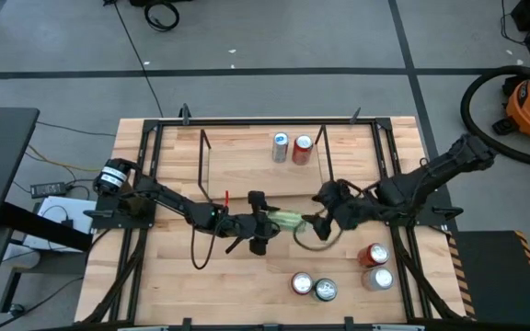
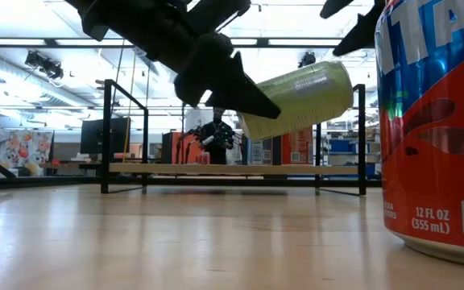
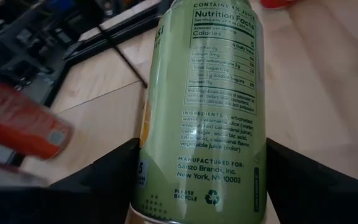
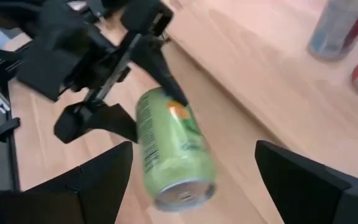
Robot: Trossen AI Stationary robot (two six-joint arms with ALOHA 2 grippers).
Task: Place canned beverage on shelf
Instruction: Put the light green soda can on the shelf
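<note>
High view: left gripper jaws clamp green can; right gripper jaws spread wide.

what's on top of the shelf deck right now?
Two upright cans on the shelf deck: a silver-blue can and a red can, side by side. The green can is off it, held by the left gripper.

Green can: smooth metal, satin printed label; bare shiny metal at the end rim.
Left gripper: matt black, probably plastic; closed on the green can.
Right gripper: matt black fingers, spread apart.
Table: light wood planks, smooth, faint sheen.
Shelf: thin black metal rods, light wood deck.
Red can: glossy printed metal.
Floor: grey, smooth, matt; material hard to tell.
</note>
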